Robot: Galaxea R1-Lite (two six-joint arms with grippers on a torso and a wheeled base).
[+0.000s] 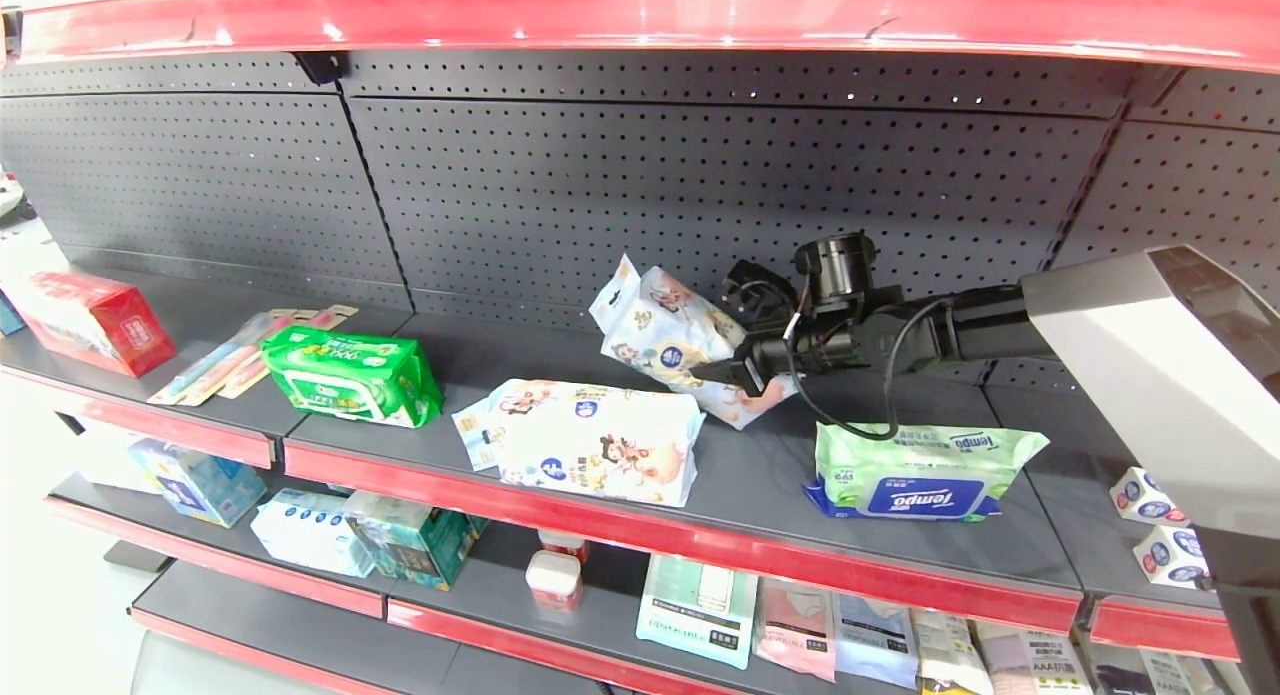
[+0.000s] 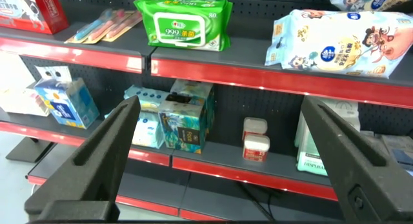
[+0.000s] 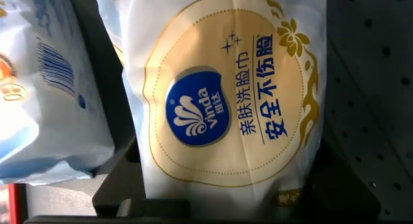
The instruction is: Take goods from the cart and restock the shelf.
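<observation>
2 soft white plastic packs with cartoon prints are on your dark shelf board [image 1: 760, 465], under the grey pegboard back panel [image 1: 700, 175]. The held pack [image 1: 655, 325] stands tilted near the back panel, upper end leaning towards the left. Its lower corner is down at the board, though you cannot tell whether it touches. The flat pack [image 1: 590, 440] lies in front of it, near the red front edge.

Your right gripper [image 1: 735, 375] comes in from the right and is clamped on the held pack's lower end. In the right wrist view the pack [image 3: 226, 101] fills the space between the dark fingers [image 3: 129, 192], which press on both of its sides.

Your left gripper [image 2: 221, 104] hangs in front of the shelving, below the level of that board, with its fingers [image 2: 97, 166] spread wide and nothing between them. Past it you see a lower shelf with a teal box [image 2: 187, 121].

To the left of the flat pack lies a bright green wipes pack [image 1: 350, 375], then a few carded toothbrushes [image 1: 250, 350] and a red cardboard box [image 1: 95, 320]. To the right, near the front edge below the right arm, lies a pale green wipes pack with a blue label [image 1: 920, 470], well apart from the held pack
</observation>
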